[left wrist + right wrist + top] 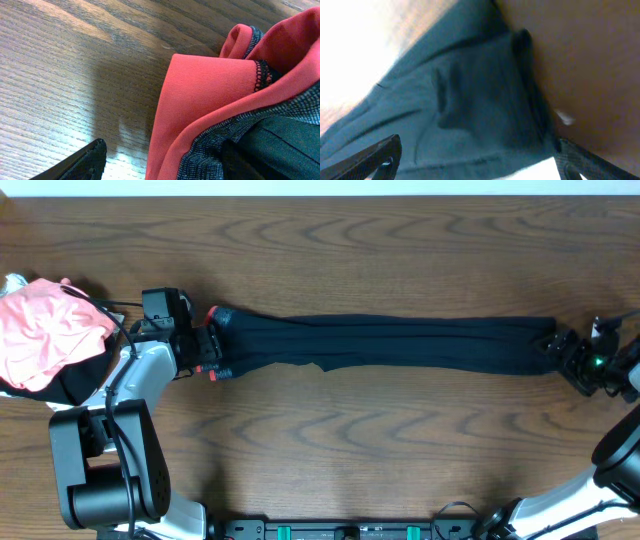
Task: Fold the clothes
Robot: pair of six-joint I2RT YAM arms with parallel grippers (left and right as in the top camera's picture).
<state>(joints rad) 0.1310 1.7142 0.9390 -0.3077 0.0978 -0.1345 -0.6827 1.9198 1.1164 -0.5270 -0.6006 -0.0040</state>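
Across the middle of the wooden table (350, 240) the black leggings (400, 340) lie stretched out straight. Their long axis runs side to side, and the two legs rest close together. The grey waistband (222, 340) with its coral-red edge is at the left end, and the ankle cuffs (545, 338) are at the right end. Each arm has an end of its own: the left gripper (203, 352) is right at the waistband and the right gripper (563, 352) right at the cuffs, so neither has to reach across.

The left wrist view shows the coral hem curled and bunched. One finger (85, 162) sits over bare wood with table showing between it and the cloth, so the jaws stand apart and are not pinching. The other finger may be the dark shape over the grey band, but the view is too close to be sure. The right wrist view is blurred, yet both fingers (375, 155) show wide apart at the lower corners. The cuff lies between and ahead of them, and nothing is clamped.

The fold most likely runs along the long axis, one end carried over to meet the other. Bare wood is open in front of and behind the garment, and the far table edge is well apart. A crumpled pink garment (40, 330) sits at the far left beyond the left arm, clear of the leggings, so room is tighter on that side. Bringing the cuffs leftward looks like the freer path.
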